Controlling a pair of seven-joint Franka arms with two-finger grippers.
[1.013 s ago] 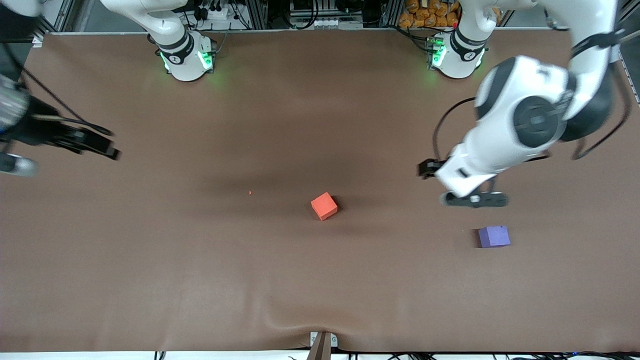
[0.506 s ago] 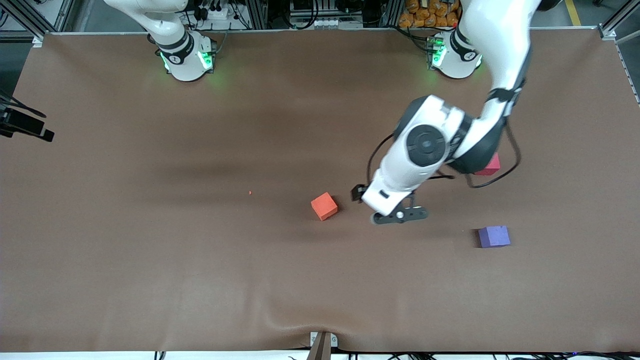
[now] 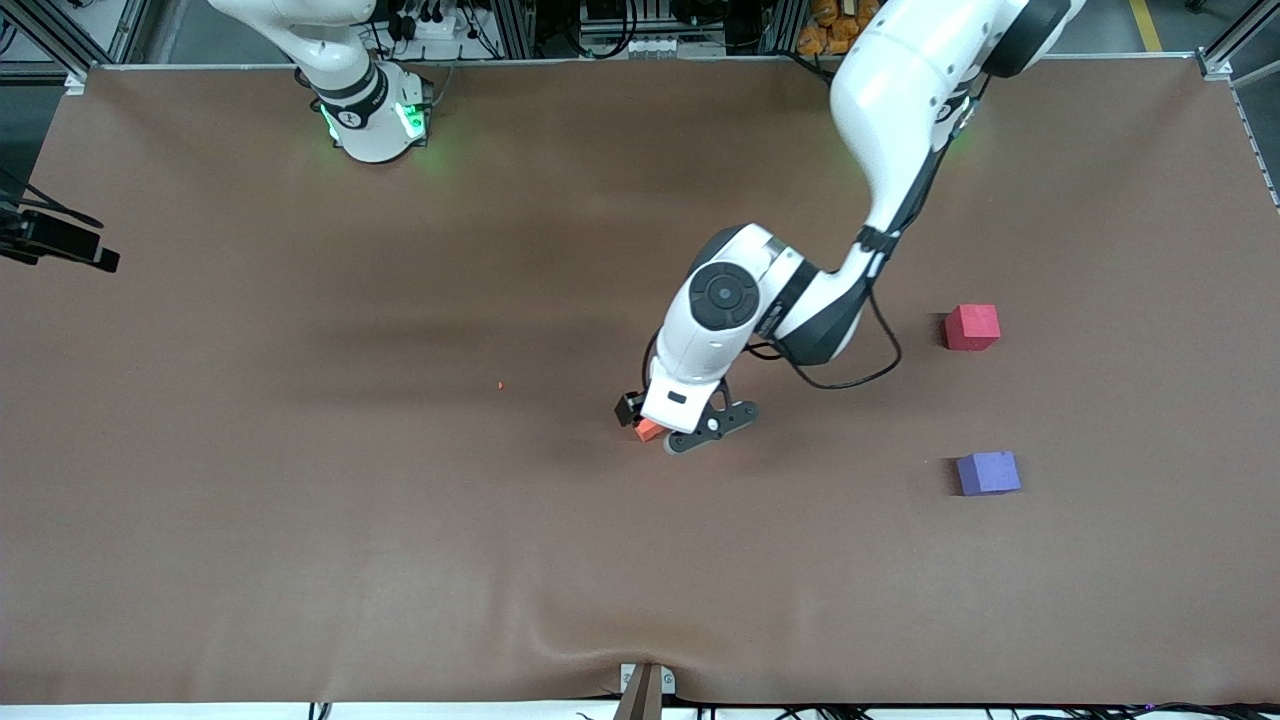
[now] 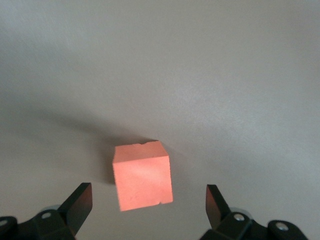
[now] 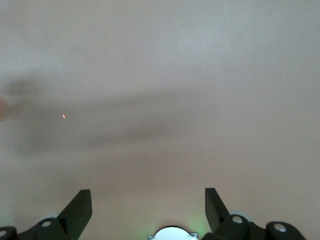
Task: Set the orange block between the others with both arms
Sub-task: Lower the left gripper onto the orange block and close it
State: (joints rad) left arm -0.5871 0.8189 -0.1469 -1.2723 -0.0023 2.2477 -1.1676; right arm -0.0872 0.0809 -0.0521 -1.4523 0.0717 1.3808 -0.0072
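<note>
The orange block [image 4: 142,175] lies on the brown table, and my left gripper [image 4: 148,202] hangs open just over it, one finger on each side with a gap to both. In the front view the left hand [image 3: 700,400] covers most of the orange block [image 3: 648,431]. The others lie toward the left arm's end of the table. One is a pinkish-red cube [image 3: 972,327]. The purple-blue cube [image 3: 988,473] is nearer the front camera. My right gripper [image 5: 147,205] is open over bare table, its black hand [image 3: 65,248] at the table's edge at the right arm's end.
A tiny orange speck [image 3: 500,385] lies on the table mat [image 3: 400,550] toward the right arm's end. The mat has a raised wrinkle [image 3: 600,655] at the edge nearest the front camera, by a small bracket [image 3: 645,685]. The right arm's base [image 3: 370,115] glows green.
The left arm has swung from beside the purple-blue cube across to the orange block, uncovering the pinkish-red cube. The right hand has drawn back to the table's edge.
</note>
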